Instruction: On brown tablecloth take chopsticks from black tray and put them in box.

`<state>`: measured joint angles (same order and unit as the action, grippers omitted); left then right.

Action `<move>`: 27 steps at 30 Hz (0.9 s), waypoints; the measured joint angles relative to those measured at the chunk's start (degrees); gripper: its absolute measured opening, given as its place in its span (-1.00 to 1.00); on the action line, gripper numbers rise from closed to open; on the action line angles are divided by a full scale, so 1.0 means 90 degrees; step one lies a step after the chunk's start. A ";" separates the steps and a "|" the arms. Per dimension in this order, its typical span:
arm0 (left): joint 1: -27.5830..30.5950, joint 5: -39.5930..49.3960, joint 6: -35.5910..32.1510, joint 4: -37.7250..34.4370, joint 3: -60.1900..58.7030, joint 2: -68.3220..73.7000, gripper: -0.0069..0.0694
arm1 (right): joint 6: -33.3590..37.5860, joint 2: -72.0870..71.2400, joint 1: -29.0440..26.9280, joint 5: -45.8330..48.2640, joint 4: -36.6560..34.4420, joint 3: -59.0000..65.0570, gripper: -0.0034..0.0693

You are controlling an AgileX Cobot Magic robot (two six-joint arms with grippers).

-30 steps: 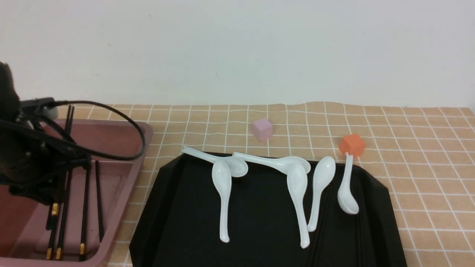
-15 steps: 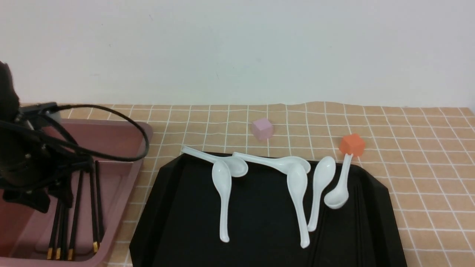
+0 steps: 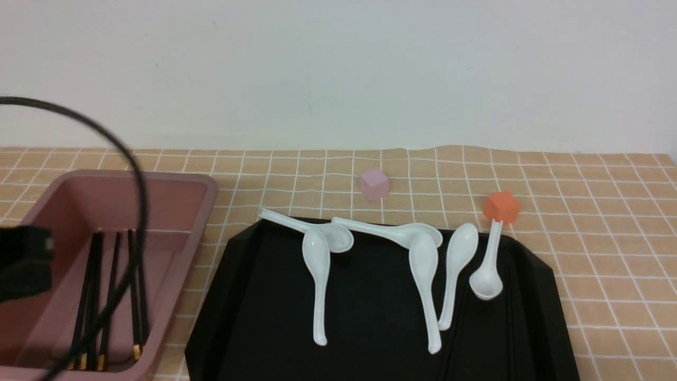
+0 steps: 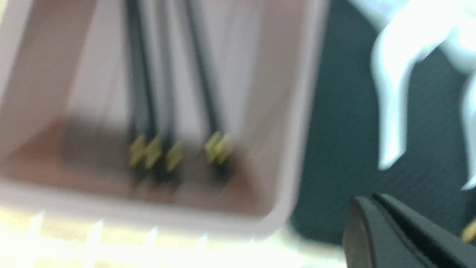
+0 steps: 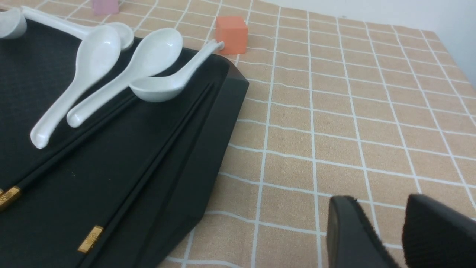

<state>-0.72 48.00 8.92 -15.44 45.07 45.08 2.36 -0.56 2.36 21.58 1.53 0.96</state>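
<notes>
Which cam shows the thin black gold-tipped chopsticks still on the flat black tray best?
Right wrist view: the thin black gold-tipped chopsticks lie sharp on the flat black tray, gold tips plain. Front view gives only faint black-on-black lines. Left wrist view is blurred, aimed mostly at the dusty-pink plastic bin.

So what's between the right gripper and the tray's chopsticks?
Only bare tablecloth and the tray's edge separate the right gripper from the chopsticks, per right wrist view.
</notes>
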 joint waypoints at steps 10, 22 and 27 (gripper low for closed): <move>0.0000 -0.3179 -0.0007 -0.1166 -0.2587 -0.2349 -0.85 | 0.0000 0.0000 0.0000 0.0000 0.0000 0.0000 -0.25; 0.0000 -0.3686 -0.0046 -0.0716 -0.3281 -0.2481 -0.85 | 0.0000 0.0000 0.0000 0.0000 0.0000 0.0000 -0.25; 0.0000 -0.3726 -0.0046 -0.0550 -0.3371 -0.2481 -0.85 | 0.0000 0.0000 0.0000 0.0000 0.0000 0.0000 -0.25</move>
<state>-0.72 14.47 8.51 -20.39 14.73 22.75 2.36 -0.56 2.36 21.58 1.53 0.96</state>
